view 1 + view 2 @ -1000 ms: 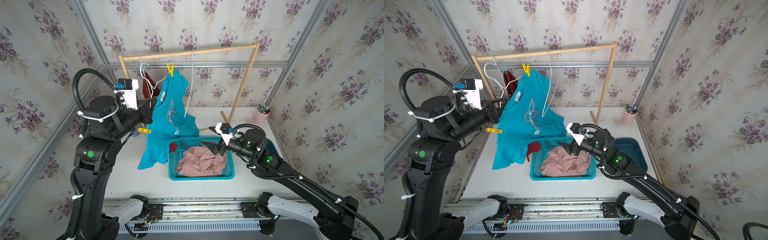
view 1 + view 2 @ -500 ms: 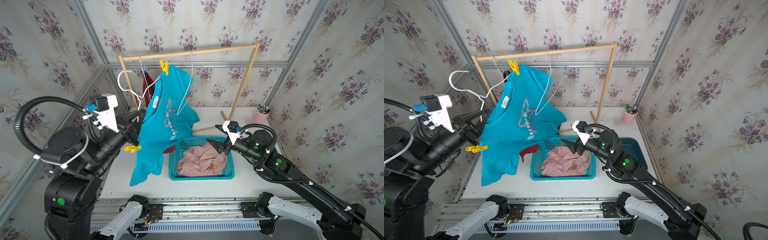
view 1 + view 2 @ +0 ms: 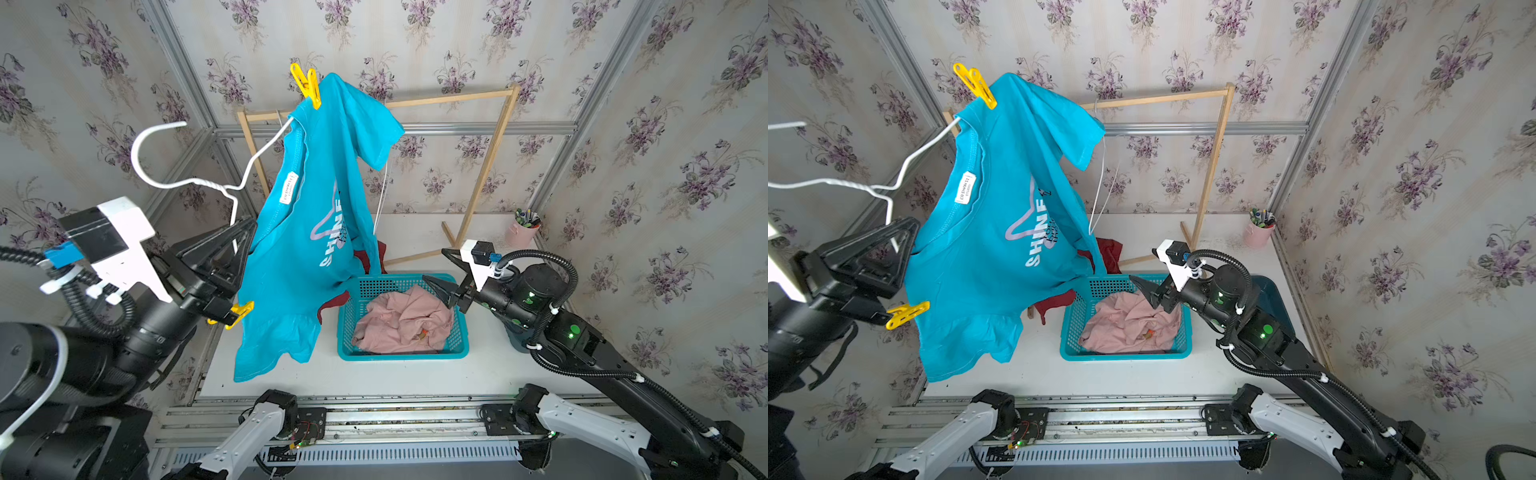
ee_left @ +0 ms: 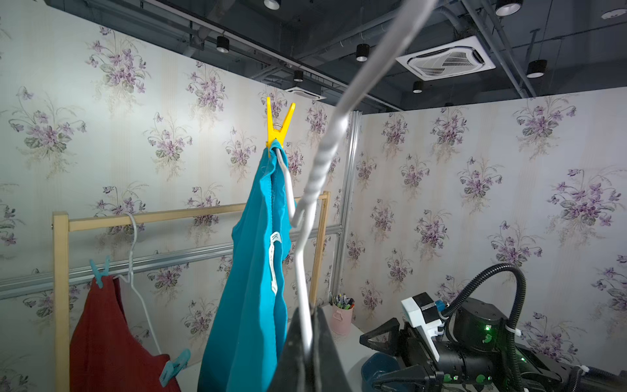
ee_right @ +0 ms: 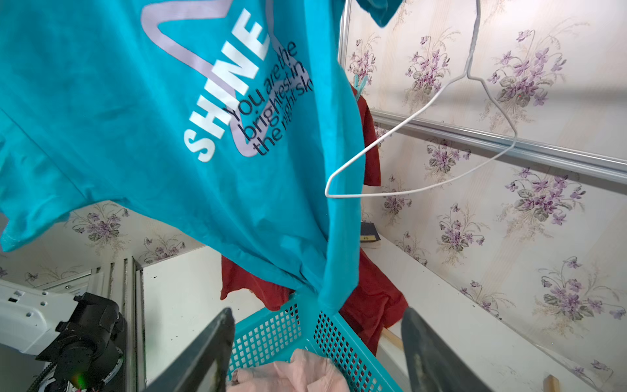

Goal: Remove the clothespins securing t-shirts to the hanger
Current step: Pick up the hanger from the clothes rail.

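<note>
- The upper yellow clothespin [image 3: 306, 85] [image 3: 974, 85] is a bright plastic spring clip, high and left of centre in both top views. Its long axis slants from upper left to lower right. The 2 handles splay at the upper-left end, and the jaws at the lower-right end bite the shoulder of the turquoise t-shirt [image 3: 316, 216].
- The left wrist view shows this pin [image 4: 279, 127] with a metal spring ring between its V-shaped handles. The jaws are shut over fabric and hanger wire together.
- The lower yellow clothespin [image 3: 237, 312] [image 3: 907, 313] sits at the left of both top views, below the middle. It lies nearly level, its axis rising slightly to the right. Its right end meets the shirt's left edge, and its left end is partly hidden beside the gripper body.
- The shirt hangs slanted with a white "SHINE" print, and a lower corner reaches a corner of the teal basket [image 3: 399, 356].
- The left gripper [image 3: 248, 226] is clamped tight on the white wire hanger [image 3: 199, 181] below its twisted neck. The hook is in the air at the upper left, off the wooden rack [image 3: 453, 96].
- The right gripper [image 3: 434, 264] has its jaws wide apart and holds nothing. It is above the basket's right rim, over the crumpled pale pink t-shirt [image 3: 405, 322].
- The dark red t-shirt [image 4: 112, 339] hangs on the rack with a light blue clothespin [image 4: 100, 271] at its shoulder. A second light blue clothespin [image 4: 174, 366] is at the hanger's lower end.
</note>
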